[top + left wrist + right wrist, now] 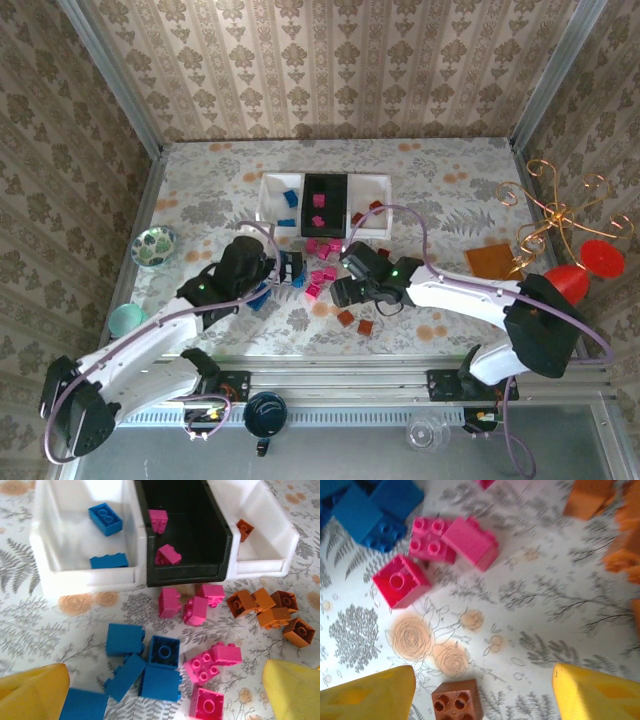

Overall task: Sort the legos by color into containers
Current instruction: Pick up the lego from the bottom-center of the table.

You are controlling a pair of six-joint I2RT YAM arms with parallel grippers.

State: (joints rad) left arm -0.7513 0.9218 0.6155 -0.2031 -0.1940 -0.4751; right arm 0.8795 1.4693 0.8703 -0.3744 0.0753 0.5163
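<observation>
Three containers stand side by side: a white tray (85, 577) holding two blue legos (105, 518), a black tray (200, 540) holding two pink ones (168, 555), and a white tray (265, 545) with two orange-brown ones (244, 529). Loose blue legos (162, 667), pink legos (192, 605) and orange-brown legos (272, 612) lie on the table in front. My left gripper (165, 680) hangs open over the blue cluster, holding nothing. My right gripper (484, 677) is open low over the table, with a brown lego (456, 700) between its fingers, close to the left one.
A green patterned bowl (153, 246) and a teal cup (127, 319) sit at the left edge. An orange-brown board (490, 260) and a copper wire stand (565, 225) with red pieces are at the right. Patterned walls enclose the table.
</observation>
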